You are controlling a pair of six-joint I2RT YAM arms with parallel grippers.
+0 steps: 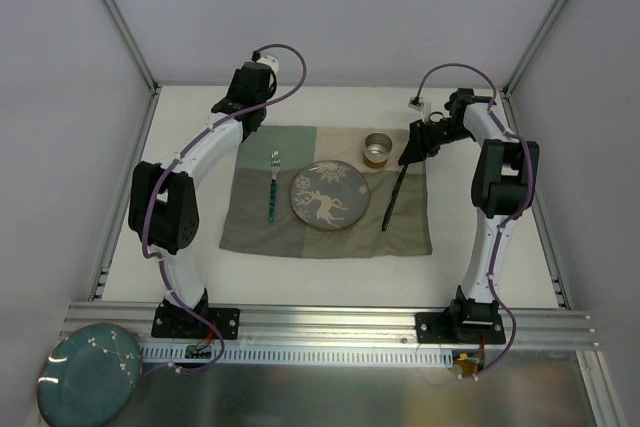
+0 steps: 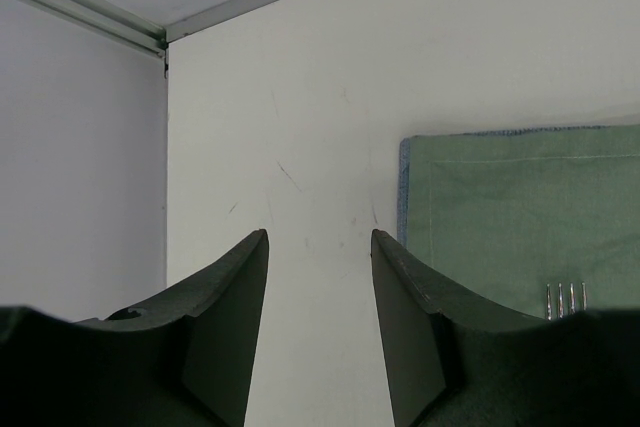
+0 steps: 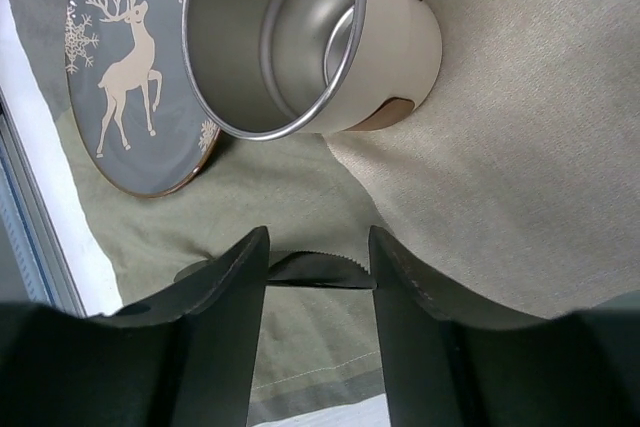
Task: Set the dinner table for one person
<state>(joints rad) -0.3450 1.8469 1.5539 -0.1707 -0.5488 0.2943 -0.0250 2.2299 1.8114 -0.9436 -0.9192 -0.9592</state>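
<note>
Bench (image 1: pixel 330 282): white, flat, edged by aluminium bars, spread in front of both arm bases; long axis runs left to right.

Patchwork mat (image 1: pixel 400 237) lies mid-bench. On it, left to right: fork (image 1: pixel 273 187), deer plate (image 1: pixel 328 196), knife (image 1: pixel 393 202) slightly tilted. The steel cup (image 1: pixel 378 147) stands behind the plate.

Left gripper (image 2: pixel 320 237): jaws apart, empty, over bare bench beside the mat's green corner.

Right gripper (image 3: pixel 318 237): jaws apart, astride the knife's serrated blade near the cup; contact cannot be told.

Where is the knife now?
Top view: the knife lies on the cloth mat, just right of the deer plate, near the steel cup.
</note>
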